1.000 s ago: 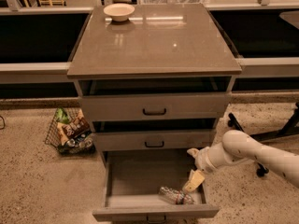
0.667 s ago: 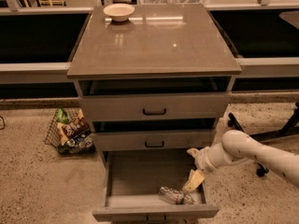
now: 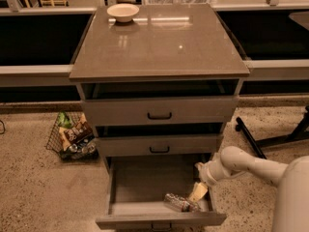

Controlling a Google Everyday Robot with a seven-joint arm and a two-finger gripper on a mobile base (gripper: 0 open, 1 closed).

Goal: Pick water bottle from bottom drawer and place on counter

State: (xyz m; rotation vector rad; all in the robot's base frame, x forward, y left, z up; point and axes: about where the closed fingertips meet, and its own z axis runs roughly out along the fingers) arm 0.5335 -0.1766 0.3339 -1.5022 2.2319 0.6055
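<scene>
The bottom drawer [image 3: 140,185] is pulled open and shows its flat grey floor. The water bottle [image 3: 179,202] lies on its side in the drawer's front right corner. My gripper [image 3: 198,192] reaches down into the drawer from the right on a white arm [image 3: 241,163]. It hangs just right of and slightly above the bottle. The counter [image 3: 159,42] tops the cabinet above.
A cream bowl [image 3: 122,11] stands at the counter's back left corner. Two upper drawers [image 3: 159,111] are closed. A wire basket of snack packets [image 3: 72,137] sits on the floor left of the cabinet. A black stand base [image 3: 270,134] lies at the right.
</scene>
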